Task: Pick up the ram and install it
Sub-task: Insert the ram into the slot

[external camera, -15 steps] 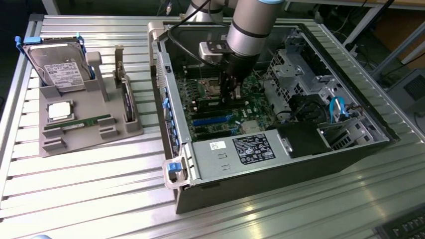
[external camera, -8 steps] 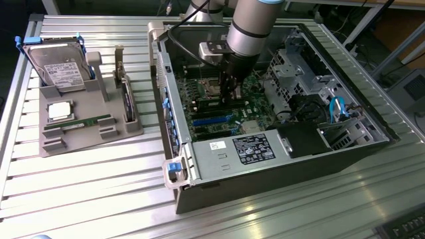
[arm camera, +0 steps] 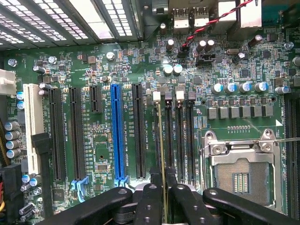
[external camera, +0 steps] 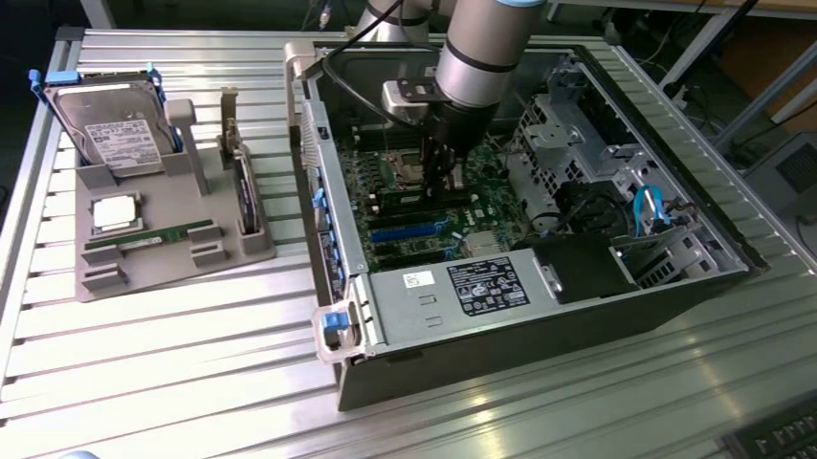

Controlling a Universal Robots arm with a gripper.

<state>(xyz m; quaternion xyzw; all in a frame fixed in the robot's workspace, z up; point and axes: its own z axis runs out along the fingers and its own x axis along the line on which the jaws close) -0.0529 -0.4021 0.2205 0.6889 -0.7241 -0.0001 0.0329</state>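
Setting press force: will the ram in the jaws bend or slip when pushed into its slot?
The ram shows edge-on as a very thin board: probably light, stiff enough for a straight push, but apt to bow or crack if pushed askew. The gripper pinches its flat faces over a short stretch, so it may slip under load.

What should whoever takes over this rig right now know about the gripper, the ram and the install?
Gripper: shut on the ram, a long thin green circuit-board stick seen edge-on, inside the open black computer case.
Ram: held on edge, lined up along the black memory slots beside the empty silver processor socket.
Done: pickup and carry to the green motherboard.
Left: the install; whether the ram is seated cannot be told.
Also: a second green stick lies in the grey plastic holder at the exterior view's left.
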